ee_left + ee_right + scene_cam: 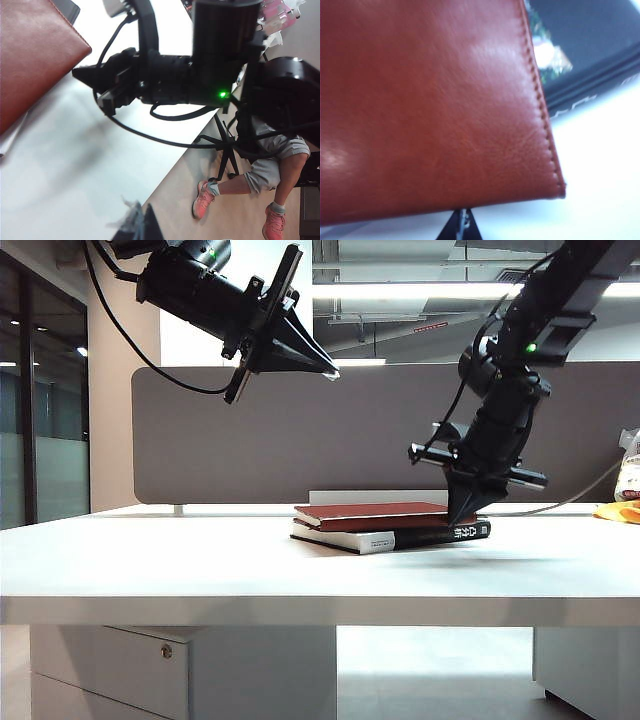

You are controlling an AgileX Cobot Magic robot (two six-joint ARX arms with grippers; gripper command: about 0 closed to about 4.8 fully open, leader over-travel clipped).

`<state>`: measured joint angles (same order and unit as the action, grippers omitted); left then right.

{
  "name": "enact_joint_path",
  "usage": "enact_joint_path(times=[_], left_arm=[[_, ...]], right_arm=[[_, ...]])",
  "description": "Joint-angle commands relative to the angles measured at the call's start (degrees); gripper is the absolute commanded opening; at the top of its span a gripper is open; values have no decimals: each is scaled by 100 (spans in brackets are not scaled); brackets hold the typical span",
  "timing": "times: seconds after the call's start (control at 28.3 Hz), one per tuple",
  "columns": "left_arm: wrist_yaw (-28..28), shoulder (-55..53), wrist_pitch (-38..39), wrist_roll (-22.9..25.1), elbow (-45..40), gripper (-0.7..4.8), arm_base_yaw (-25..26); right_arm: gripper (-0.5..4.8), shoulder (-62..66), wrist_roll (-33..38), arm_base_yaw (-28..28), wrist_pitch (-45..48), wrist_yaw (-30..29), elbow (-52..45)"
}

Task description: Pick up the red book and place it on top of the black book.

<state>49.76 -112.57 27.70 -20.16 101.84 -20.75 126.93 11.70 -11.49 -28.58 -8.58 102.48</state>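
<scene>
The red book (372,514) already lies on the black book (430,536) at the centre of the exterior view, so the placing looks done; only the retreat, after a release if the jaws still hold the cover, seems left. The right gripper (462,516) points down at the red book's right edge; I cannot tell whether its jaws pinch the cover or are just beside it. The left gripper (326,372) hangs at upper left, jaws closed and empty. The white tabletop (150,550) stands before a grey partition (220,440) in an office.
</scene>
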Motion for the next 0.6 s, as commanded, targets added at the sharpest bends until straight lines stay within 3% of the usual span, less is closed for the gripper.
enact_joint_path(times=[0.04,0.6], left_arm=[[42,44,-35,70,17,-6,-4],[44,44,-35,72,17,-6,-4]], right_arm=[[-6,55,-9,0,98,13,20],[-6,313,-7,9,48,13,678]])
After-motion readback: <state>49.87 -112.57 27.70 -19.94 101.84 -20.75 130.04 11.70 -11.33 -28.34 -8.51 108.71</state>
